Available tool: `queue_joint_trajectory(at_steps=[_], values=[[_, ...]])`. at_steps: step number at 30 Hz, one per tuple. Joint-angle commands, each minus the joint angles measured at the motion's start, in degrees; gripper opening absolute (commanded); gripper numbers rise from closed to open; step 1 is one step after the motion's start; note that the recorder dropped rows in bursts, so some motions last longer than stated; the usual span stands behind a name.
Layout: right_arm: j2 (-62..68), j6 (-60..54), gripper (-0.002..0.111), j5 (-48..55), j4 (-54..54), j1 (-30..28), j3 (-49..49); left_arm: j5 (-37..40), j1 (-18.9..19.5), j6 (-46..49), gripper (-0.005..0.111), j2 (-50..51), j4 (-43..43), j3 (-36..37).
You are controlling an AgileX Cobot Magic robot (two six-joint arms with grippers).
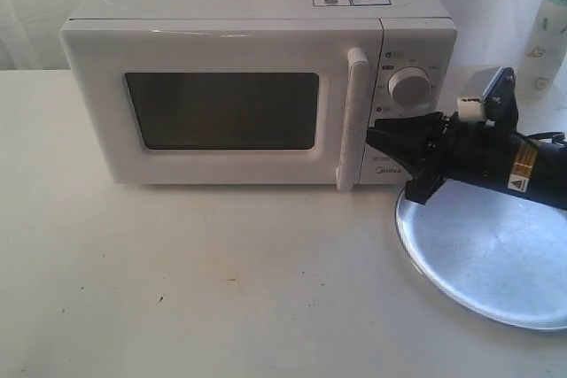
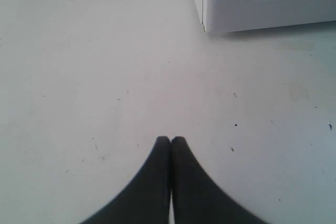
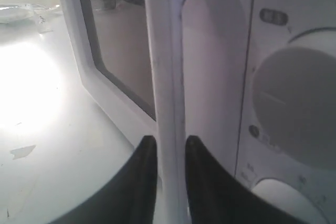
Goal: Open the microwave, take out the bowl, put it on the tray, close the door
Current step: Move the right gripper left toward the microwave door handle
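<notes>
The white microwave (image 1: 221, 37) stands at the back of the table with its door (image 1: 97, 112) closed. No bowl shows through the dark window (image 1: 221, 111); the bowl is hidden. The silver tray (image 1: 496, 254) lies empty at the right front. My right gripper (image 1: 372, 135) reaches in from the right over the tray, its tips at the door's vertical handle (image 1: 353, 121). In the right wrist view the gripper (image 3: 168, 141) is open, one finger on each side of the handle (image 3: 165, 77). My left gripper (image 2: 170, 140) is shut and empty above bare table, near the microwave's corner (image 2: 205, 22).
The control panel with a round knob (image 1: 409, 86) sits just right of the handle, close to the right arm. A pale bottle (image 1: 551, 33) stands at the far right edge. Open white table (image 1: 221, 281) spreads in front of the microwave.
</notes>
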Motion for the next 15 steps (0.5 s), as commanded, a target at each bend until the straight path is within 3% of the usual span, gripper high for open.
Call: queue_joint_trajectory(at_steps=[1,4,10,15], values=[[0.12,-2.39,0.024,2.42,2.49,1.48,-1.65,0.14,-0.26,0.00,0.000,-0.12,-0.45,-0.16],[0.12,-3.30,0.034,6.58,2.64,2.55,-2.62,0.14,-0.26,0.00,0.000,-0.12,-0.45,-0.16],[0.12,-3.30,0.068,7.31,4.62,5.26,-3.35,0.14,-0.26,0.00,0.000,-0.12,-0.45,-0.16],[0.12,-3.37,0.063,7.41,7.96,7.01,-3.35,0.14,-0.26,0.00,0.000,-0.12,-0.45,-0.16]])
